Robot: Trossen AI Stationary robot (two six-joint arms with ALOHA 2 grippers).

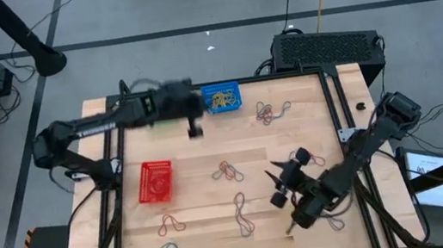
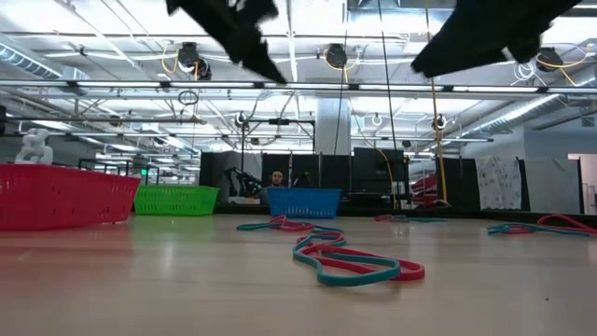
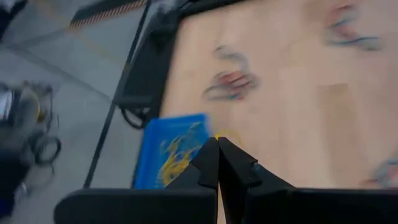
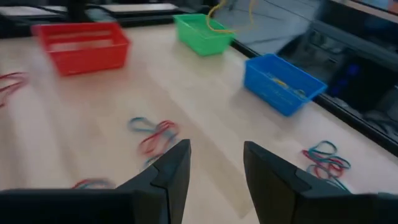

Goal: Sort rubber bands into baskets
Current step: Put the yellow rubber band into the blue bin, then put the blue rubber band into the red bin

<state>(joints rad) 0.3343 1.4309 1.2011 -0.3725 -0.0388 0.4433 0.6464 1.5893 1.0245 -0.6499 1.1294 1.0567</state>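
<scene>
Grey floor and black cables ring the wooden counter (image 1: pixel 202 231). Three baskets sit on it: the blue basket (image 1: pixel 221 98) at the far edge with yellow bands inside, the red basket (image 1: pixel 156 182) toward the left, and the green basket (image 4: pixel 203 32), which in the high view is mostly hidden under the left arm.

Rubber bands (image 1: pixel 228 172) lie in loose red and blue-grey clusters over the middle and right of the counter, with a few more along the near edge — none touching a basket.

The left tool (image 1: pixel 195 130) hangs above the counter just beside the blue basket, fingers pressed together; whether anything is pinched between them cannot be told.

The right tool (image 1: pixel 280 187) is over the right half, near a cluster of bands — fingers apart, holding nothing.
</scene>
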